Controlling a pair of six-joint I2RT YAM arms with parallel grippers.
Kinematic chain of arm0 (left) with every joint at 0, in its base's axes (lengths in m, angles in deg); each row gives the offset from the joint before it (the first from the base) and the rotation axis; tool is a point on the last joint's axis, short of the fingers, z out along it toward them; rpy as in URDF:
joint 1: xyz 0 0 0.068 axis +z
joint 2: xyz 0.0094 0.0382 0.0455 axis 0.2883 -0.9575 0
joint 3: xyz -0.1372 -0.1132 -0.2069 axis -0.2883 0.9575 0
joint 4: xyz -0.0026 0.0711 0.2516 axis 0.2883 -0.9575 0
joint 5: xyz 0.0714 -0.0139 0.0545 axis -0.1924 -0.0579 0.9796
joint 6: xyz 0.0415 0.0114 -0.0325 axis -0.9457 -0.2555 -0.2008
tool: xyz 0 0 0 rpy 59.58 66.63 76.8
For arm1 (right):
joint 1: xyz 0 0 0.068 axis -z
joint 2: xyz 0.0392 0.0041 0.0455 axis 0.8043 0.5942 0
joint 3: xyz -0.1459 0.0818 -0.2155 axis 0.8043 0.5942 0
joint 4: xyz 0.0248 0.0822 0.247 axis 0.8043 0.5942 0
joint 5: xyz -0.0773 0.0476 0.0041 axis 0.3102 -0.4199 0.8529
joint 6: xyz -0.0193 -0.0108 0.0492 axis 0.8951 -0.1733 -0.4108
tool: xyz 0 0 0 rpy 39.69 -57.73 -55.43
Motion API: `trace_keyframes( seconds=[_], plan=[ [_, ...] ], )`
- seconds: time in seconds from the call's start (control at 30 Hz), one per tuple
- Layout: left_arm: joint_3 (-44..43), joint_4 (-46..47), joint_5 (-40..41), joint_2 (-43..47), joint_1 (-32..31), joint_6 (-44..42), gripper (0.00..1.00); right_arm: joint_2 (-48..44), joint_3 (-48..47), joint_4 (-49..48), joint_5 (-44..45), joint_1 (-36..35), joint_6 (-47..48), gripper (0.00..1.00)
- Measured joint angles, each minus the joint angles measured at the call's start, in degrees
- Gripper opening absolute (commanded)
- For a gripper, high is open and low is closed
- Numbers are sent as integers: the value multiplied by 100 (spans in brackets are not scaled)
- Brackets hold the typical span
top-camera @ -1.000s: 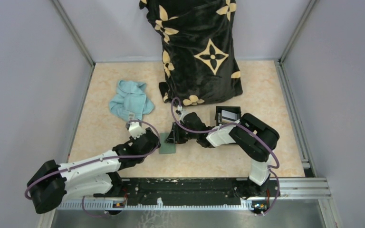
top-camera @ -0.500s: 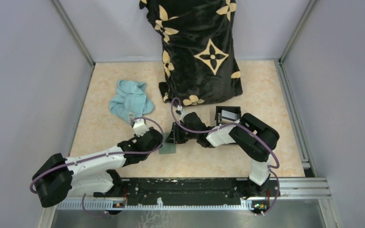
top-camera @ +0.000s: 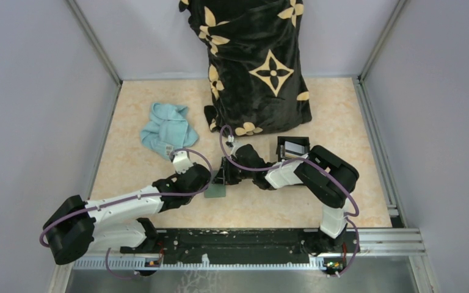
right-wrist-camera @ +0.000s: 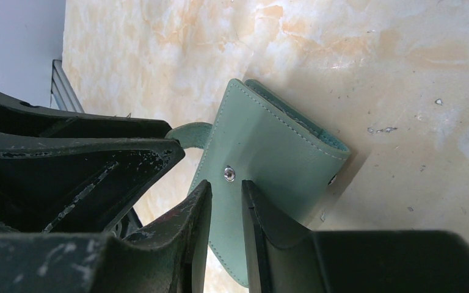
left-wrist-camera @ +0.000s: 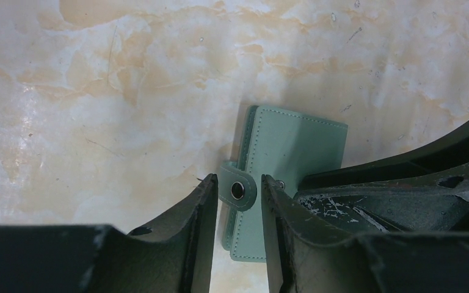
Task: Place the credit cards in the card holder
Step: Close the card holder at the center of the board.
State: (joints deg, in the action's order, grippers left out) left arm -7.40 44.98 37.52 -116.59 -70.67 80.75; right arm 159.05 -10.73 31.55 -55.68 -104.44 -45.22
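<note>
From above, the left tool [top-camera: 206, 183] and right tool [top-camera: 224, 176] are facing each other over the green card holder [top-camera: 216, 191], which is lying on the worktop [top-camera: 342, 122] under their tips. In the left wrist view, the left tool's fingers [left-wrist-camera: 195, 232] are standing slightly apart, the holder's snap strap [left-wrist-camera: 238, 190] between them. In the right wrist view, the right tool's fingers [right-wrist-camera: 269, 244] are resting a narrow slot apart on the holder's face; whether they are pinching it I cannot tell.
</note>
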Motion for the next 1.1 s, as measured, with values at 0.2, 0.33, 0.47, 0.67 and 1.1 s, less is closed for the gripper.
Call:
trace_keyframes(
  seconds=[0.2,0.33,0.47,0.67,1.1],
  plan=[
    [-2,-4,-7,0,0,-9,32,0,0,-2,0,0,0,26],
    [-13,-7,-9,0,0,-13,30,0,2,-2,0,0,0,26],
    [-15,-9,-13,0,0,-17,29,0,2,-2,0,0,2,26],
    [-15,-15,-13,31,0,-28,28,0,2,-4,0,0,0,26],
    [-24,-31,-15,68,0,-31,22,9,2,-13,-2,0,0,26]
  ],
)
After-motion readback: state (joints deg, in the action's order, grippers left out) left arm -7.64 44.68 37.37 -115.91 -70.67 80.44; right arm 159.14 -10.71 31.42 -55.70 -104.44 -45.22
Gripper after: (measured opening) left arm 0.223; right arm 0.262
